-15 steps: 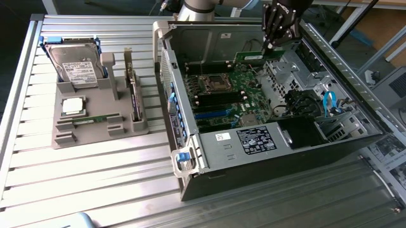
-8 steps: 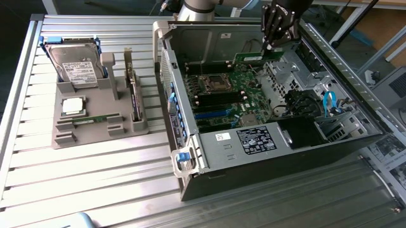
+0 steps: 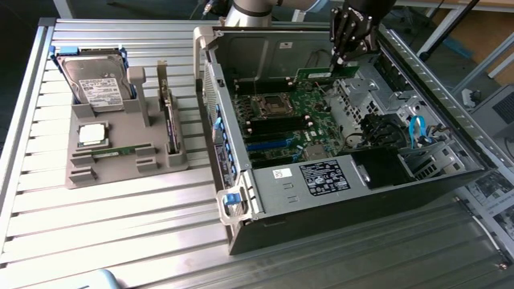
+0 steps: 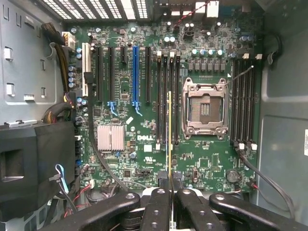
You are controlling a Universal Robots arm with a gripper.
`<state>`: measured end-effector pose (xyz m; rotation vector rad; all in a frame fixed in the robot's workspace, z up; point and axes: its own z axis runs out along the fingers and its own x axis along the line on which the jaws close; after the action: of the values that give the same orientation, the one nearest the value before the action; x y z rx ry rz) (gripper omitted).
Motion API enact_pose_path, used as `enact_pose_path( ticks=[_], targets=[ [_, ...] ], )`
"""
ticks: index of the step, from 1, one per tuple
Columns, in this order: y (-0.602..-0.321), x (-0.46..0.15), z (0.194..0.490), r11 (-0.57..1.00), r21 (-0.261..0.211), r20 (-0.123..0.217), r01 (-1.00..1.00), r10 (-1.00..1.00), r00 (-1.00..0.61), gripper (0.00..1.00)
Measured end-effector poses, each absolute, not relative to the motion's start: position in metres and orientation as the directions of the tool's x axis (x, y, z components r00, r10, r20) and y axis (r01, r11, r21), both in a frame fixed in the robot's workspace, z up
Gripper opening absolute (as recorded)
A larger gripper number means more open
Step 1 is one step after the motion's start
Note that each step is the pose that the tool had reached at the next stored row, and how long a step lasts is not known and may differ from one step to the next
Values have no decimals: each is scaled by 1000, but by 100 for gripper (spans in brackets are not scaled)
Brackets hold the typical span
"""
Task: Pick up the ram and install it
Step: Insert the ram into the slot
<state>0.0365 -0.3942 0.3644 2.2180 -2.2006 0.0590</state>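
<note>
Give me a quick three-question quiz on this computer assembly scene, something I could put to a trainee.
1. True or false: the gripper is shut on the ram.
2. Pick one. The ram is held over: A) the bare table slats, B) the open computer case, C) a cardboard box.
3. Fill in the blank: in the exterior view, the hard drive stands in the grey holder on the case's ____ side.

Key: 1 true; 2 B; 3 the exterior view's left.
</note>
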Motion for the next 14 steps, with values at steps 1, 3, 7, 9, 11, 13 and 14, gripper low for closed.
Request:
enact_pose_path(
  ticks=[1, 3, 7, 9, 11, 13, 14],
  targets=[
    [-394, 36, 364, -8, -15, 38, -1000, -999, 8, 12],
    [-394, 36, 363, -8, -15, 39, -1000, -999, 8, 12],
    [-394, 36, 362, -8, -15, 39, -1000, -999, 8, 12],
    [-394, 36, 361, -8, -15, 39, -1000, -999, 8, 12],
    [-394, 36, 360, -8, -15, 39, -1000, -999, 8, 12],
    [-394, 36, 359, -8, -15, 39, -1000, -999, 8, 12],
    [-394, 36, 359, -8, -15, 39, -1000, -999, 8, 12]
  ],
)
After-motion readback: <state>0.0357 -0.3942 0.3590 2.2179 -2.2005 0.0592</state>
